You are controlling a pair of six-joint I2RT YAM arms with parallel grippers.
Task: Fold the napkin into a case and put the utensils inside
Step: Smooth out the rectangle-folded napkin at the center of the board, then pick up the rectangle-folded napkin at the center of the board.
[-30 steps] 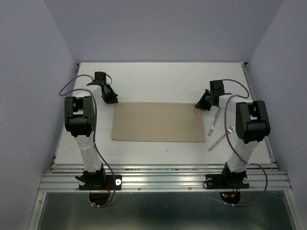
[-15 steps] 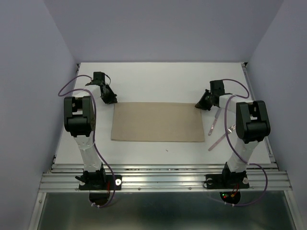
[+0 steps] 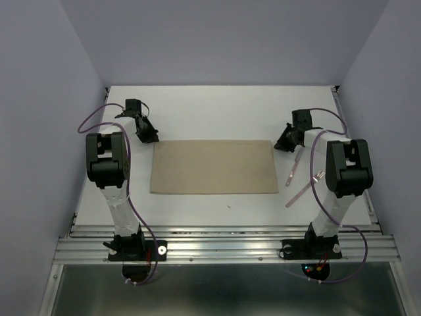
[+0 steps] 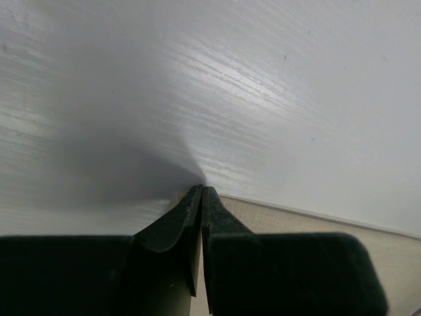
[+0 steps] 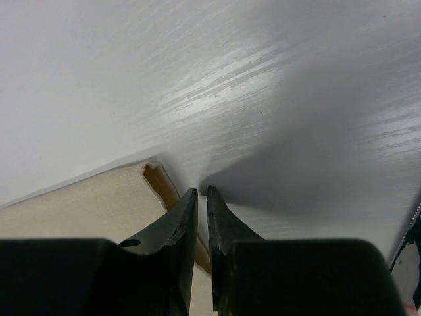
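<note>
Since both wrist cameras sit so low, not much beyond the fingers themselves can be made out, tbh. The left gripper (image 4: pixel 201 193) is seen with its fingers pressed flat together, tips down at the white table (image 4: pixel 276 79). The napkin (image 3: pixel 214 167) is found just right of those tips, its corner tucked in close against them. Whether any cloth is actually pinched can't be told from the wrist view, because the corner itself is hidden behind the fingers; it's probably being pinched.

The right gripper (image 5: pixel 198 192) is drawn nearly closed too, with just a thin dark slit left between the fingers, and nothing is seen held in it. The napkin's other far corner is spotted just left of its tips, with a little doubled lip along the edge, and the lower part of that edge is covered by the left-hand finger.

From above, the napkin is laid out flat as one wide rectangle between the two grippers, each parked at a far corner. The utensils (image 3: pixel 293 168) are left on the table on the near side of the right gripper, just beside the napkin's right edge and not touching it. The fork (image 3: pixel 304 191) is partly crossed by the arm's cable, and its tines are too small to be made out properly.
</note>
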